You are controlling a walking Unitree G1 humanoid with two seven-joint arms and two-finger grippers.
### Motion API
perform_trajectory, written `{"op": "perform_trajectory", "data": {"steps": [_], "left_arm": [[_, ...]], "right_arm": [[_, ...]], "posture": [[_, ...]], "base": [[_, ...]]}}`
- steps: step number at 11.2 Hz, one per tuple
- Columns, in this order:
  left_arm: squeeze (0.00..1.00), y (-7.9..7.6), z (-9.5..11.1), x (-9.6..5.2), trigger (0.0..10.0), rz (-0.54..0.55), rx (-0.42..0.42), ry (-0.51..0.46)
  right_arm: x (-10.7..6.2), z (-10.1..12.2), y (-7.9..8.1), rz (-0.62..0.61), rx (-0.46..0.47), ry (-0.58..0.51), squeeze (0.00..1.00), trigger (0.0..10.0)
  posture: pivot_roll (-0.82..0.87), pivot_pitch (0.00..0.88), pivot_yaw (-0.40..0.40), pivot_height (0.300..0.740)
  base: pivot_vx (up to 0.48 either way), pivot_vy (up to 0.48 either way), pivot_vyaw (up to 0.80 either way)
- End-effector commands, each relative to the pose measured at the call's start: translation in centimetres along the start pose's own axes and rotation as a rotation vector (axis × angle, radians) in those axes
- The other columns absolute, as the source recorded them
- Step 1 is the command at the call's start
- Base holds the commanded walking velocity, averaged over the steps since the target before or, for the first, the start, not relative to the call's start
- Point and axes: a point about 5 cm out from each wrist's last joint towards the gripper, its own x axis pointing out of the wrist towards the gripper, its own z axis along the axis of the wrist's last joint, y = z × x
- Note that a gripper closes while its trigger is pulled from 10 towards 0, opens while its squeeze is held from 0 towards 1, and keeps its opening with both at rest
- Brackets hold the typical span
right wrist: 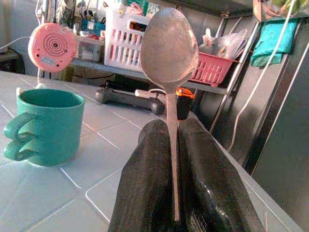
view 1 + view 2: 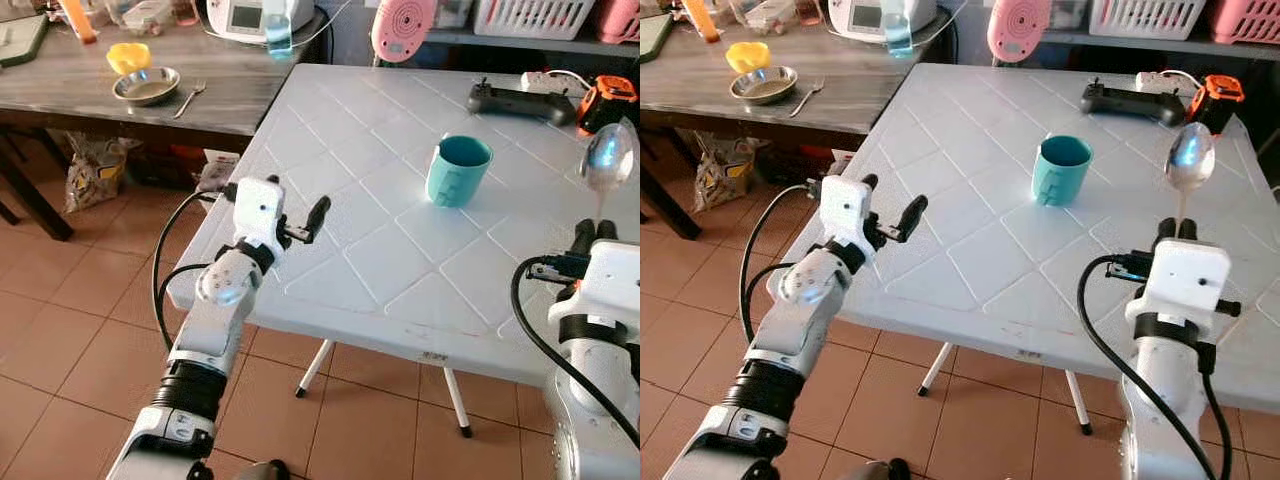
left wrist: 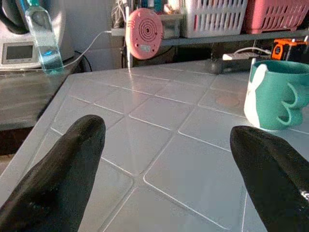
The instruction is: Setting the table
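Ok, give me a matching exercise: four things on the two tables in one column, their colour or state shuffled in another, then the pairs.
1. spoon
2. mug
3. metal bowl
4. left gripper

a. teal, standing on the white table
b. open, holding nothing
c. on the grey wooden table
d. held upright in the right gripper

Pairs: 1-d, 2-a, 3-c, 4-b

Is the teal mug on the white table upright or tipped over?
Upright. The teal mug stands on its base on the white table, with its open rim facing up.
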Motion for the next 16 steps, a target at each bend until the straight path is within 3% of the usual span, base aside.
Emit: {"op": "perform_trajectory", "data": {"steps": [1,5,9,16], "left_arm": [[0.00,0.30,-0.16,0.04,10.0,0.014,0.006,0.008],[0.00,0.19,-0.44,0.17,10.0,0.015,0.002,0.019],[0.00,0.14,-0.42,0.31,10.0,0.015,0.001,0.023],[0.00,0.09,-0.33,0.24,10.0,0.025,-0.003,0.020]], "right_arm": [[-0.12,0.56,-0.24,-0.020,-0.002,-0.017,0.00,10.0],[-0.31,0.17,-0.39,-0.018,-0.007,0.010,0.00,10.0],[-0.47,-0.09,-0.22,-0.012,0.001,0.025,0.00,10.0],[-0.27,0.06,0.23,0.014,0.009,0.012,0.00,10.0]], "posture": [[0.04,0.087,0.023,0.740],[0.03,0.093,0.023,0.740],[0.04,0.100,0.025,0.740],[0.05,0.102,0.017,0.740]], "base": [[0.000,0.000,0.00],[0.000,0.000,-0.48],[0.000,0.287,-0.56],[0.000,0.344,0.00]]}}
